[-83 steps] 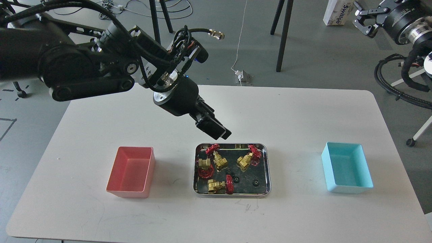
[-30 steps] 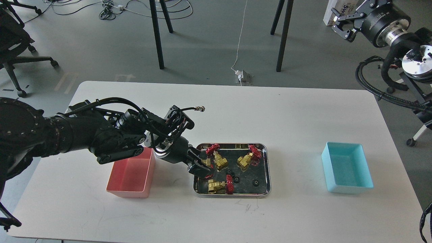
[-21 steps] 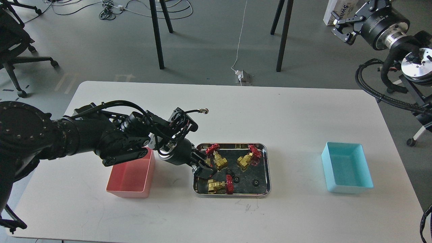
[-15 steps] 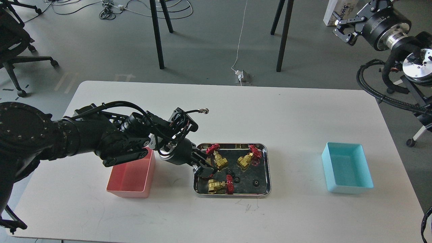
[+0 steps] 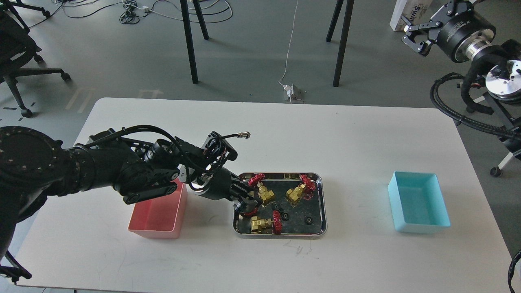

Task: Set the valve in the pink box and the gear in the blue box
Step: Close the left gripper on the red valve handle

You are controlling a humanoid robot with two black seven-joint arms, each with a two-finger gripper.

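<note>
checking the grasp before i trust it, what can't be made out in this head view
- Left gripper: its dark fingers cover the valve at the left end of the steel tray, so whether they have closed on it cannot be told; only a bit of red handwheel shows.
- Gears: too small to see teeth.
- Pink box: its far end is hidden by the left arm.

A robotics lab or workshop. A white tabletop (image 5: pixel 346 134) stands on a grey floor (image 5: pixel 252 49) strewn with loose cables (image 5: pixel 138 6), with a power strip (image 5: pixel 291 91), an office chair (image 5: pixel 18 53) and black stand legs (image 5: pixel 342 40) around it.
</note>
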